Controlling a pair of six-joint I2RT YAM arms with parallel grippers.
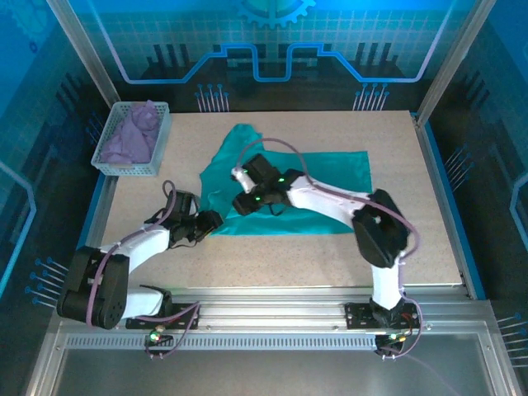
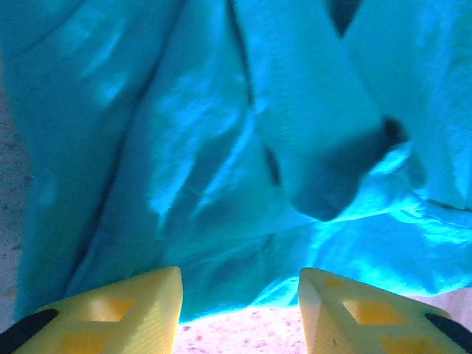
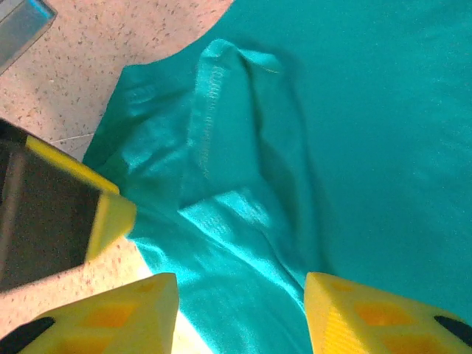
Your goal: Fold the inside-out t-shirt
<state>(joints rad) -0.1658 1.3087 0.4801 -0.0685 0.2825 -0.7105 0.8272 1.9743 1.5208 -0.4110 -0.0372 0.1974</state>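
Nearest you, the left gripper (image 2: 240,295) sits low at the near-left edge of the inside-out t-shirt (image 1: 322,177). Its yellow fingers are spread, with bare table (image 1: 412,239) showing in the gap and the hem lying just ahead of the tips, so it holds nothing. That looks like a lineup for a pinch on the hem.

Just beyond it, the right gripper (image 3: 241,295) reaches in from the other side and hangs over the same left portion of the shirt. Its fingers are also parted, with teal cloth lying loose between and beneath them rather than squeezed. One of the left gripper's fingers shows close by at the left of the right wrist view. You have both tools crowded onto one rumpled corner, probably to take two hold points along one edge before a fold.

The shirt lies mid-table, smooth and flat toward the right and bunched on the left. A raised fold (image 3: 210,103) there carries a line of exposed seam stitching, which fits a garment turned inside out.

Farthest off, at the far-left corner, a mesh basket (image 1: 157,157) holds a lavender cloth (image 1: 128,136) — well apart from the work.

You'll find no lettering or brand to read on the fabric or the basket
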